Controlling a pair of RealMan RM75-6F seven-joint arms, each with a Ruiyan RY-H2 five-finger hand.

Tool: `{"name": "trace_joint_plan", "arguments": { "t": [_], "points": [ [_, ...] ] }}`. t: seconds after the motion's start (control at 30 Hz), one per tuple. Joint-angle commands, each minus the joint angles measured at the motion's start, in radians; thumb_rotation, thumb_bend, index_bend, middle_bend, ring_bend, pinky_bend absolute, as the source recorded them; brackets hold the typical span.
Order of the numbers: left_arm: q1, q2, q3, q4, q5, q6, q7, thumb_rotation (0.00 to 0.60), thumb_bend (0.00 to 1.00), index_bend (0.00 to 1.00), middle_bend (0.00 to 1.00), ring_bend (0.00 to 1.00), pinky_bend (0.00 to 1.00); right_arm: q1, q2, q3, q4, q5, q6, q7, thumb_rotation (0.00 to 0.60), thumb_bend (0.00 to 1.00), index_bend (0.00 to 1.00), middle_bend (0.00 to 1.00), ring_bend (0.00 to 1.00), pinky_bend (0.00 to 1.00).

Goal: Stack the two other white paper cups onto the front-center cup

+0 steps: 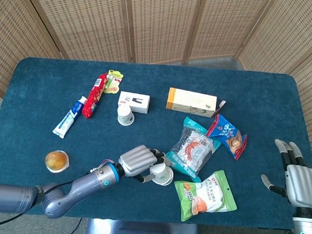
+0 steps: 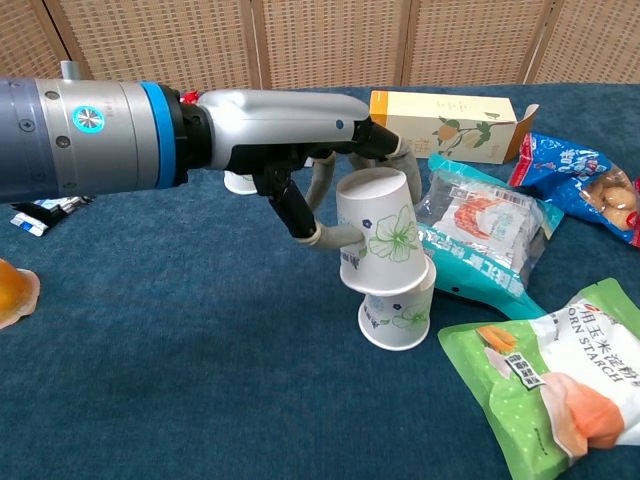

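Note:
My left hand (image 2: 300, 150) (image 1: 137, 161) holds an upside-down white paper cup with a green flower print (image 2: 378, 232), its rim set over the top of the front-center cup (image 2: 397, 315) (image 1: 164, 176), which stands upside-down on the blue cloth. The third white cup (image 1: 125, 114) stands upside-down further back, next to a small white box; in the chest view only its rim (image 2: 238, 183) shows behind my arm. My right hand (image 1: 299, 181) hovers at the table's right edge, fingers spread, holding nothing.
Snack bags lie right of the cups: a teal one (image 2: 480, 235), a green starch bag (image 2: 560, 385), a blue one (image 1: 228, 134). A long carton (image 1: 192, 101), a small white box (image 1: 134, 102), a toothpaste tube (image 1: 70, 117), a red pack (image 1: 95, 93) and an orange jelly cup (image 1: 56, 161) lie around.

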Motion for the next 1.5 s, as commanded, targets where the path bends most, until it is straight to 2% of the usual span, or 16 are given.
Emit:
{"name": "trace_joint_plan", "arguments": {
  "t": [0.03, 0.7, 0.8, 0.93, 1.0, 1.07, 1.33, 1.5],
  "points": [
    [-0.007, 0.000, 0.001, 0.001, -0.013, 0.007, 0.006, 0.600, 0.46, 0.30, 0.29, 0.30, 0.53, 0.000, 0.000, 0.000, 0.003, 0.000, -0.001, 0.003, 0.542, 0.28, 0.00, 0.13, 0.00, 0.41],
    [-0.074, -0.056, 0.021, 0.053, -0.060, -0.003, 0.023, 0.600, 0.46, 0.30, 0.28, 0.26, 0.49, 0.004, -0.001, 0.004, 0.023, 0.007, -0.013, 0.031, 0.545, 0.28, 0.00, 0.13, 0.00, 0.41],
    [-0.089, -0.043, 0.038, 0.050, -0.082, -0.030, 0.038, 0.600, 0.46, 0.27, 0.23, 0.18, 0.42, 0.002, -0.001, 0.005, 0.025, 0.005, -0.012, 0.036, 0.541, 0.28, 0.00, 0.13, 0.00, 0.41],
    [-0.117, -0.029, 0.072, 0.050, -0.122, -0.047, 0.103, 0.600, 0.46, 0.10, 0.04, 0.01, 0.15, 0.001, -0.003, 0.004, 0.030, 0.002, -0.010, 0.040, 0.540, 0.28, 0.00, 0.13, 0.00, 0.41],
    [-0.126, -0.025, 0.089, 0.042, -0.146, -0.029, 0.146, 0.600, 0.46, 0.03, 0.00, 0.00, 0.06, 0.001, -0.003, 0.004, 0.031, 0.002, -0.009, 0.042, 0.540, 0.28, 0.00, 0.13, 0.00, 0.41],
    [-0.126, -0.020, 0.096, 0.026, -0.166, -0.001, 0.171, 0.600, 0.46, 0.00, 0.00, 0.00, 0.01, 0.000, -0.002, 0.005, 0.031, 0.001, -0.008, 0.043, 0.542, 0.28, 0.00, 0.13, 0.00, 0.41],
    [-0.109, 0.014, 0.116, -0.020, -0.188, 0.069, 0.204, 0.600, 0.46, 0.00, 0.00, 0.00, 0.00, 0.003, -0.003, 0.008, 0.035, 0.001, -0.010, 0.049, 0.540, 0.28, 0.00, 0.13, 0.00, 0.41],
    [-0.062, 0.079, 0.145, -0.076, -0.168, 0.139, 0.209, 0.600, 0.46, 0.00, 0.00, 0.00, 0.00, 0.005, -0.004, 0.010, 0.040, 0.000, -0.013, 0.053, 0.543, 0.28, 0.00, 0.13, 0.00, 0.41]
  ]
}}
